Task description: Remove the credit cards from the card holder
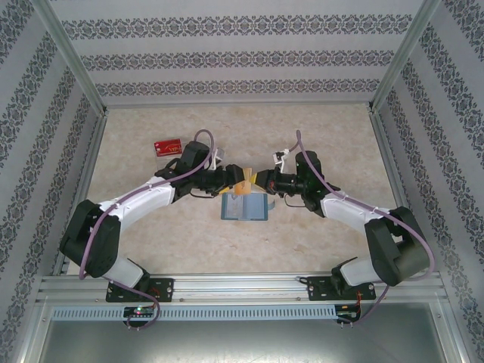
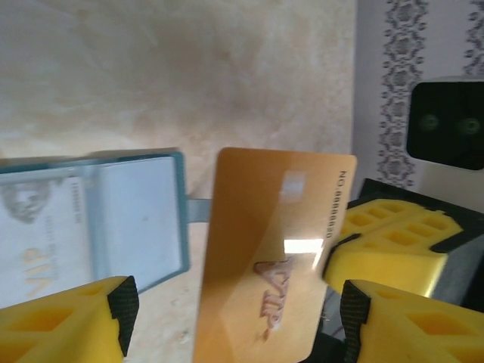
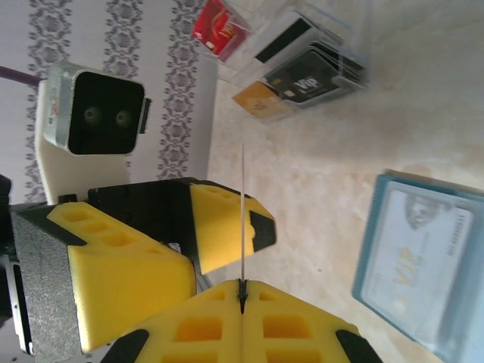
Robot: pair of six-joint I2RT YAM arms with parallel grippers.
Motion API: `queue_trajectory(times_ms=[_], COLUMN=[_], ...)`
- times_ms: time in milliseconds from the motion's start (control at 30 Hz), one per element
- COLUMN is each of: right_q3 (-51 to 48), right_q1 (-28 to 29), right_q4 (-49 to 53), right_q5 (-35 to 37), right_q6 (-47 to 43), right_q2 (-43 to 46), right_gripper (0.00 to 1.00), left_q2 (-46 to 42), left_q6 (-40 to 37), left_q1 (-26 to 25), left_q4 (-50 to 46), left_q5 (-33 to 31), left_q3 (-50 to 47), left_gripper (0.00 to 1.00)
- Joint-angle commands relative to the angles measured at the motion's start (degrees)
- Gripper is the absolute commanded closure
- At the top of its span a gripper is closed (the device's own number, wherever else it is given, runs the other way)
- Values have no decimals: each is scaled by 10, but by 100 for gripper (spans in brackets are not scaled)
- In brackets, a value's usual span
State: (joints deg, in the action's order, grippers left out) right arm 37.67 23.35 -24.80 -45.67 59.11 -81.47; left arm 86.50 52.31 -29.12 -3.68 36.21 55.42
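A gold credit card [image 2: 265, 249] with VIP lettering hangs above the table, upright and seen edge-on [image 3: 243, 197] in the right wrist view. My right gripper [image 3: 242, 287] is shut on its edge. My left gripper [image 2: 238, 310] stands open around the card, with a gap at each pad. In the top view both grippers meet at the card [image 1: 243, 180], the left gripper [image 1: 233, 179] on one side and the right gripper [image 1: 261, 181] on the other. The blue-grey card holder [image 1: 243, 206] lies open flat on the table just below them. Another card [image 3: 416, 261] sits in one of its slots.
A clear plastic tray [image 3: 333, 30] stands at the back left, holding a red card [image 1: 167, 146], a black card [image 3: 302, 79] and a gold one [image 3: 257, 98]. Patterned walls and metal rails enclose the beige table [image 1: 325, 136].
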Motion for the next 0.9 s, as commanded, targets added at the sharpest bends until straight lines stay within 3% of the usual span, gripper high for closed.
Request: queue_trajectory(times_ms=[0,133,267,433,600,733,867], right_q3=[10,2,-2,-8,-6,4,20], right_q1=[-7,-11,-15,-21,-22,-21,-22], right_q4=[-60,-70,-78,-76,-47,38,150], right_q5=[-33,-34,-37,-38,-32,-10,42], right_q6=[34,41,44,43,11,-39,-111], right_q2=[-8,-11,-16,-19,-18,-10,-7], right_gripper=[100,100,100,100,98,66,34], left_q2=[-24,-30,-34,-31,-29,-36,-59], left_q6=[29,35,32,28,5,-44,-124], left_q1=[6,6,6,7,10,10,11], left_q4=[50,71,75,74,41,-38,-146], left_q5=[33,41,41,41,26,-16,-109], left_q3=[14,9,4,2,8,23,32], left_gripper=[29,34,46,68,97,100,100])
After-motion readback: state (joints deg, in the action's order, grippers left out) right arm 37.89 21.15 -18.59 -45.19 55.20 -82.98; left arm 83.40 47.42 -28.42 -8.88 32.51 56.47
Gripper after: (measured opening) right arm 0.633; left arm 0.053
